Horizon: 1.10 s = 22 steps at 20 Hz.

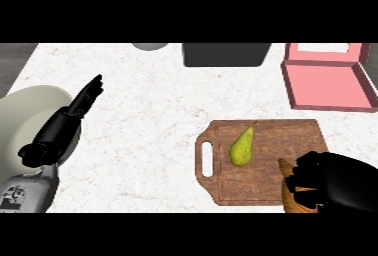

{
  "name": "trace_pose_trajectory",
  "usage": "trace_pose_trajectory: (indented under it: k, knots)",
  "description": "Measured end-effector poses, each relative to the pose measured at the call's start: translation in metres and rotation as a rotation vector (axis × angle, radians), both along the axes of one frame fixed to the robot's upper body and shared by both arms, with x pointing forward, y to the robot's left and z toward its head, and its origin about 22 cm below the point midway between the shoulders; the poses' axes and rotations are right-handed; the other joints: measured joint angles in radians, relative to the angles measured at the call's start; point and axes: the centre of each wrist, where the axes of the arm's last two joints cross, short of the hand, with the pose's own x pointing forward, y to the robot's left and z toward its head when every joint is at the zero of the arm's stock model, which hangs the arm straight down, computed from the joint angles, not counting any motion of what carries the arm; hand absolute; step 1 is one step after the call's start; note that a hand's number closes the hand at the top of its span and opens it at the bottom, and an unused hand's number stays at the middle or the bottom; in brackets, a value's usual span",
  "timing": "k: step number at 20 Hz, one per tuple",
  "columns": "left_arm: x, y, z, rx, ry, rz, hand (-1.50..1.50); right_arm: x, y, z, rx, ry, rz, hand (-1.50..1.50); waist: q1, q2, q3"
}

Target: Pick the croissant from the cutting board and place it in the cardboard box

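Right robot hand [336,182]: we see it curled round the croissant [289,187] at the board's [266,135] near right corner | pear [241,146]: on board, left of that hand | box [328,77]: pink, open, well beyond it on the table [155,110] | left robot hand [83,102]: fingers straight, holding nothing, far left.
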Motion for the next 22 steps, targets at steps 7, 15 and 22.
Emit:
trace_pose_trajectory:
  k: [7, 15, 22]
  knots:
    - [-0.001, -0.003, -0.004, -0.003, 0.004, -0.002, 0.0, 0.018, -0.046, 0.049, 0.244, 0.029, -0.189, 1.5, 0.0, 0.001, -0.002]
    - [0.002, -0.011, 0.002, 0.001, -0.006, -0.021, 0.0, 0.058, -0.083, 0.091, 0.435, 0.091, -0.499, 1.5, 0.024, 0.005, -0.002]
    - [0.007, -0.015, 0.001, 0.003, -0.01, -0.049, 0.0, 0.111, -0.111, 0.12, 0.436, 0.074, -0.652, 1.5, 0.044, 0.011, -0.001]
